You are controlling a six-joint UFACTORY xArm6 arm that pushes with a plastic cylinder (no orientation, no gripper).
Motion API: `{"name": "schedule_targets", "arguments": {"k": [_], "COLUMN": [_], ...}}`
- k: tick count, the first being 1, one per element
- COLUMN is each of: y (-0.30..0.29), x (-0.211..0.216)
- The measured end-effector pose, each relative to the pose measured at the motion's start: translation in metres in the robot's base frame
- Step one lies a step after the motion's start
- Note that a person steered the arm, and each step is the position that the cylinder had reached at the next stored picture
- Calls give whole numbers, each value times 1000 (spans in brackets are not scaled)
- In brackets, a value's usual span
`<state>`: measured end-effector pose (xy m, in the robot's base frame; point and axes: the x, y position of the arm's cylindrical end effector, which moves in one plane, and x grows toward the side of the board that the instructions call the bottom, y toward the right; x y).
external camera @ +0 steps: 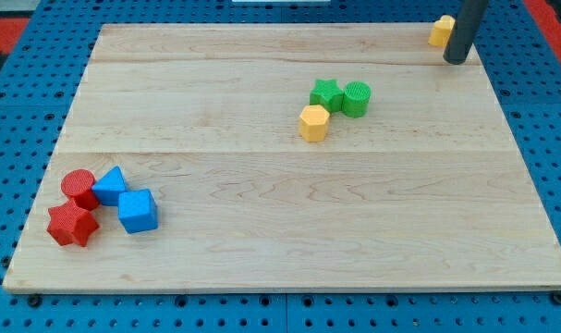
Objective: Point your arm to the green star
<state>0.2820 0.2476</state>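
Observation:
The green star [325, 93] lies on the wooden board a little right of centre, in the upper half. A green cylinder [357, 98] touches its right side and a yellow hexagonal block [313, 122] sits just below its left. My tip [457, 60] is near the board's top right corner, well to the right of and above the green star, apart from it. A yellow block [440, 30] lies just left of the rod, at the board's top edge.
At the view's bottom left sit a red cylinder [78, 188], a red star [72, 225], a blue triangular block [110, 186] and a blue cube [137, 211], close together. The wooden board [280, 231] rests on a blue pegboard.

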Motion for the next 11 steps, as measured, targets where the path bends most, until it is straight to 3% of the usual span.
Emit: {"name": "schedule_targets", "arguments": {"k": [7,9,11], "y": [-217,-215,-215], "x": [26,80,103]}}
